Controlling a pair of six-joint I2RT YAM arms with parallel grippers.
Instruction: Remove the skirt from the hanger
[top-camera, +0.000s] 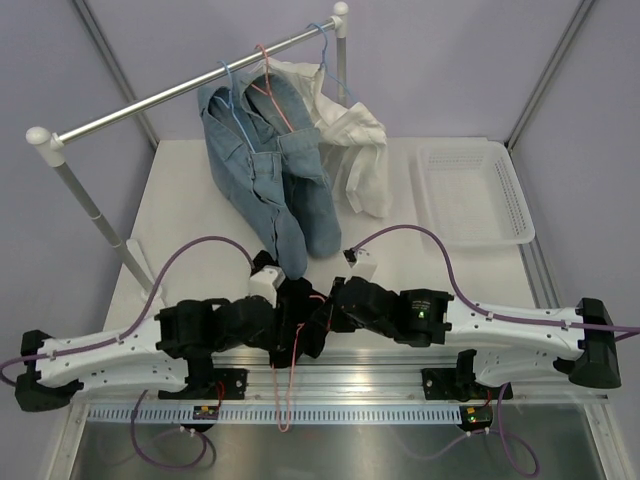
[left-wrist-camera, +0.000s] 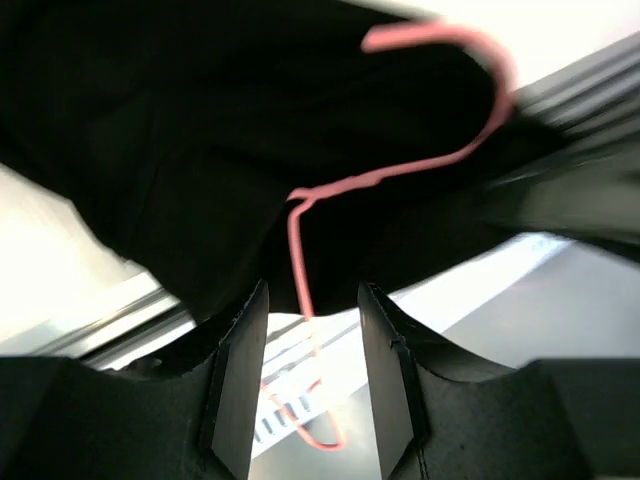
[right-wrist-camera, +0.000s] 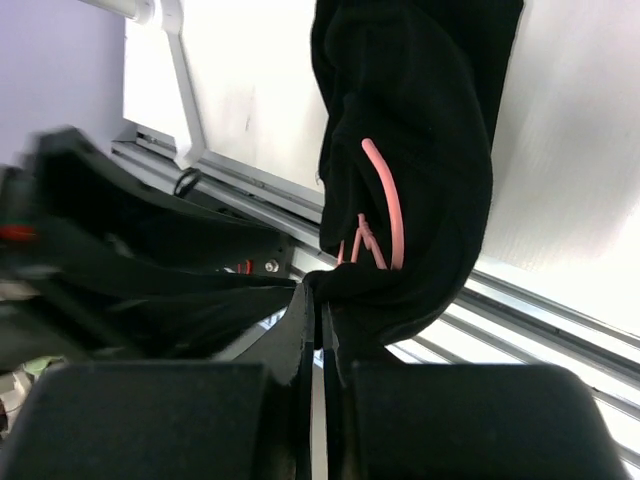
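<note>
Pinches skirt (right-wrist-camera: 420, 150) tight in right hand (right-wrist-camera: 318, 300) over near table (top-camera: 190, 200) edge, straddles hanger (left-wrist-camera: 298, 255) wire with left hand (left-wrist-camera: 312, 300) part open, likely to brace wire and pull cloth free.

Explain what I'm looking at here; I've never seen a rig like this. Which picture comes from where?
Two robot arms are bolted at the near edge of the table. The wide picture looks down from above; the other two come from wrist cameras. On the table: a clothes rail with jeans and a white shirt, and a white basket. The right gripper is shut on the black skirt; the left gripper is open, with the wire of the pink hanger passing between its fingers.
</note>
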